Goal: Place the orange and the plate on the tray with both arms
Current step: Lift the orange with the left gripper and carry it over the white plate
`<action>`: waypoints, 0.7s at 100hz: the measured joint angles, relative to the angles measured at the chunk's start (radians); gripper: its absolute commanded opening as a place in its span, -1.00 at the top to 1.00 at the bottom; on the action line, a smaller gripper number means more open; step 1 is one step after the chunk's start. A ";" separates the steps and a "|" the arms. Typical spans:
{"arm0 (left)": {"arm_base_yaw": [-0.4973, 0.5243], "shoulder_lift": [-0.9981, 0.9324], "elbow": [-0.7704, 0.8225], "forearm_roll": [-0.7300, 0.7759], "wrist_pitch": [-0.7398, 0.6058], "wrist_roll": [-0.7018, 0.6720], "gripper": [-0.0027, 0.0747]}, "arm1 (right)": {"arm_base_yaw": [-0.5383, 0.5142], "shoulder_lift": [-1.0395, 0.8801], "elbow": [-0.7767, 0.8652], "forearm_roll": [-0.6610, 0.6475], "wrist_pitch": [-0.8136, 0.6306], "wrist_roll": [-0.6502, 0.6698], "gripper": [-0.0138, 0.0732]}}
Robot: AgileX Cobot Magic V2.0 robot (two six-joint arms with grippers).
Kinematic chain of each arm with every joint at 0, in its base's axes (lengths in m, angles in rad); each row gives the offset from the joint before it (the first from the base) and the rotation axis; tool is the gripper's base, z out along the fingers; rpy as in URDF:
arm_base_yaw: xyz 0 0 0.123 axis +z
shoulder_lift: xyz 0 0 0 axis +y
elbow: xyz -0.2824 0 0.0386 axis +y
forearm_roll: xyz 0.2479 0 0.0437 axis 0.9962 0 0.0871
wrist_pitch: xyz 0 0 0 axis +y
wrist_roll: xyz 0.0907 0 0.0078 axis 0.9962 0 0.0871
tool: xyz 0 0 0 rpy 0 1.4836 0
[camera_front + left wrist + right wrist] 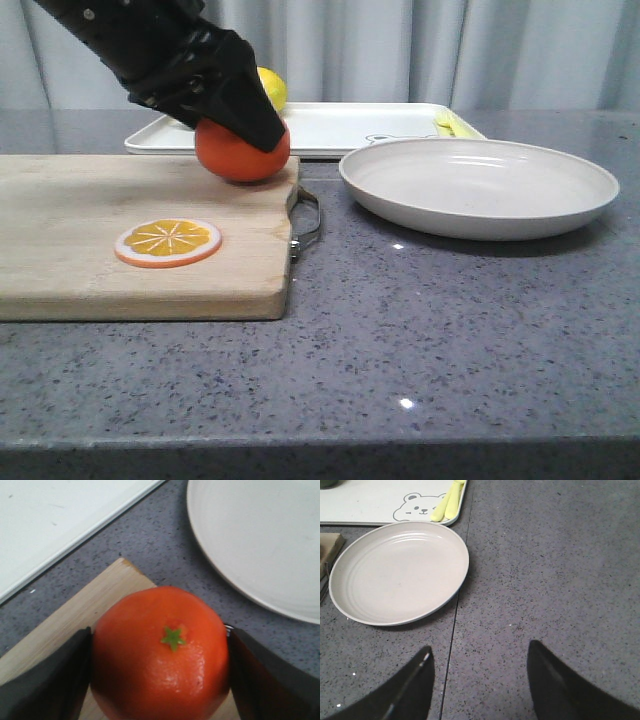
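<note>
My left hand (160,680) is clamped on the orange (241,150) at the cutting board's (90,235) far corner. My right hand (480,680) hangs spread apart over bare counter (420,330), near the plate (478,185). Behind sits the tray (340,125).

Orange (240,155): whole, round, glossy bright-orange skin, small green star-shaped stem mark; sits on the far right corner of the cutting board (100,240), a dark finger pressed against each side. Plate (478,186): wide, shallow, off-white, matte, raised rim; upright on the grey counter, just right of the board. Tray (340,128): flat, white, rectangular, rounded corners, bear print; lies behind both, on the counter.
</note>
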 measured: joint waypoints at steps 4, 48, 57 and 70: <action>-0.004 0.000 -0.018 -0.004 0.016 0.000 0.57 | 0.000 0.000 0.000 0.000 0.000 0.000 -0.30; -0.178 0.023 -0.214 -0.012 0.020 0.000 0.57 | 0.000 0.000 0.000 0.000 0.000 0.000 -0.30; -0.207 0.056 -0.237 -0.012 0.008 0.000 0.57 | 0.000 0.000 0.000 0.000 0.000 0.000 -0.30; -0.237 0.108 -0.247 -0.012 -0.020 0.000 0.57 | 0.000 0.000 0.000 0.000 0.000 0.000 -0.30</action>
